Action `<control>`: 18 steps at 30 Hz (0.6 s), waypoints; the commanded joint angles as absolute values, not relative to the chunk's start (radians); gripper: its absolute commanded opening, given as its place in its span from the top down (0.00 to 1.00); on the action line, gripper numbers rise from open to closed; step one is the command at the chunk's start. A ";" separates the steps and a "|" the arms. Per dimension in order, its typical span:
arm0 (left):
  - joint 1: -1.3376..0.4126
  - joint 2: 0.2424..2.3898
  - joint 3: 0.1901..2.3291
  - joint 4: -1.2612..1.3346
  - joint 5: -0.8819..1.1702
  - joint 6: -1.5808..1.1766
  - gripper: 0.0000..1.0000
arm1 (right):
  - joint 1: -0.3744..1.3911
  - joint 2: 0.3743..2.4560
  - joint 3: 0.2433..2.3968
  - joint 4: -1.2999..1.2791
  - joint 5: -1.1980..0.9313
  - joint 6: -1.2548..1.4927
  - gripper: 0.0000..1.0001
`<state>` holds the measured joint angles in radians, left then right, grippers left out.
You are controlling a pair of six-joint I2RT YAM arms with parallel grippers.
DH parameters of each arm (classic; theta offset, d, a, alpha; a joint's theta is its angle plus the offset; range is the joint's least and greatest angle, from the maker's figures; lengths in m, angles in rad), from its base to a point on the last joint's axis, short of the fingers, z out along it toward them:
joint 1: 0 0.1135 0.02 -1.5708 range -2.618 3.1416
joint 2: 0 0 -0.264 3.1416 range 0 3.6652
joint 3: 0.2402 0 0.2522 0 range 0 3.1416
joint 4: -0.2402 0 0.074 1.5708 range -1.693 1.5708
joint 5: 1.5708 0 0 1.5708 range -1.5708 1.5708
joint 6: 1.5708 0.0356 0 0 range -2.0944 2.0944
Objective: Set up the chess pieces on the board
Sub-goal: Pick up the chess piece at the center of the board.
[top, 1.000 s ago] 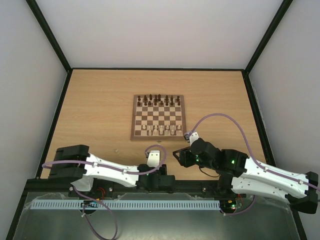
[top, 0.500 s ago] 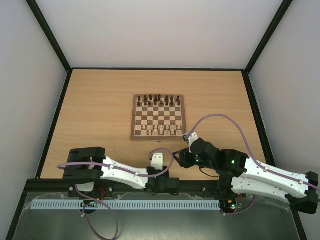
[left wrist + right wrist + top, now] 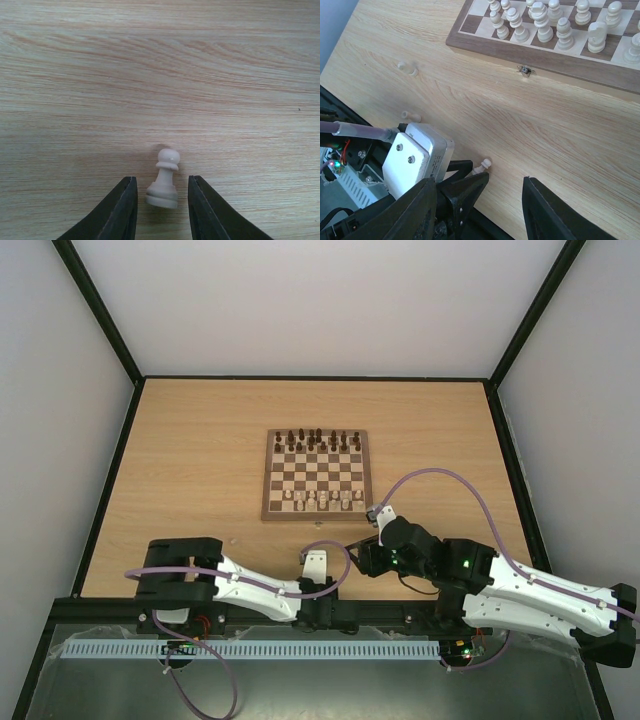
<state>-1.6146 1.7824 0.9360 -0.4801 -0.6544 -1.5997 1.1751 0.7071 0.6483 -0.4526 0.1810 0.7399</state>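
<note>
The left fingers (image 3: 122, 210) are standing open either side of a tiny pale beige wooden pawn (image 3: 162, 182), probably light and tippy, best pinched low.

Pale beige chess pieces (image 3: 540, 22) upright on the checkered board (image 3: 560, 61), three more off-board

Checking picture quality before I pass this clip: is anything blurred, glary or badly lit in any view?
Top external: even, soft light, no glare, but the pale pieces on the board are too small to tell apart. Left wrist: sharp; the pawn casts only a faint shadow, the dark fingers lose detail. Right wrist: board pieces crisp; a loose pale piece off the board looks smeared.
</note>
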 commanded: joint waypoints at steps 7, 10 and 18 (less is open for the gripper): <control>-1.626 1.801 0.943 -0.485 -0.664 -1.625 0.72 | 1.171 0.698 0.664 -0.475 0.165 0.718 0.52; -1.626 1.802 0.943 -0.482 -0.665 -1.620 0.74 | 1.170 0.699 0.664 -0.473 0.165 0.719 0.52; -1.626 1.804 0.933 -0.470 -0.667 -1.614 0.80 | 1.170 0.700 0.663 -0.473 0.164 0.718 0.52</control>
<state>-1.6165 1.7897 0.9360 -0.4774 -0.6468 -1.6051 1.1751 0.7067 0.6483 -0.4522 0.1654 0.7284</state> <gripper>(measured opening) 0.215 0.479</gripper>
